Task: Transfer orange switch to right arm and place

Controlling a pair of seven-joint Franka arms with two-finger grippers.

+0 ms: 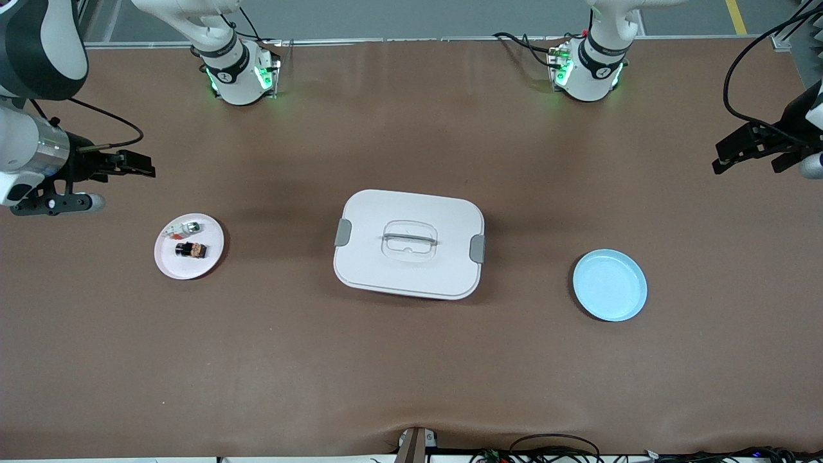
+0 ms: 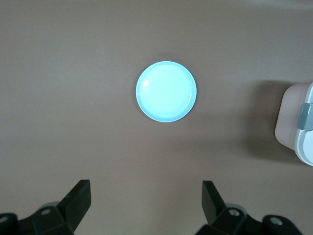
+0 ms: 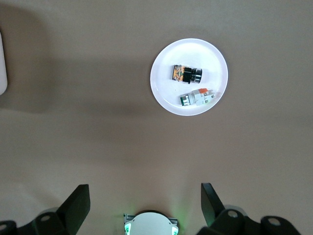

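Nearest the front camera lies the blue plate (image 1: 609,285), empty, toward the left arm's end of the desk (image 1: 411,373); the white lidded box (image 1: 409,244) sits in the middle, and the white plate (image 1: 189,246) toward the right arm's end carries the orange switch (image 1: 191,249) beside a small silver-white piece (image 1: 182,227). The left arm waits and the right arm moves, both high at the desk's ends. From the left wrist, the left end effector (image 2: 146,196) hangs with fingers wide apart over the blue plate. From the right wrist, the right end effector (image 3: 145,196) is equally spread near the white plate. One risk, I think: the two parts lie close, so a grasp may catch the wrong piece or push the plate.
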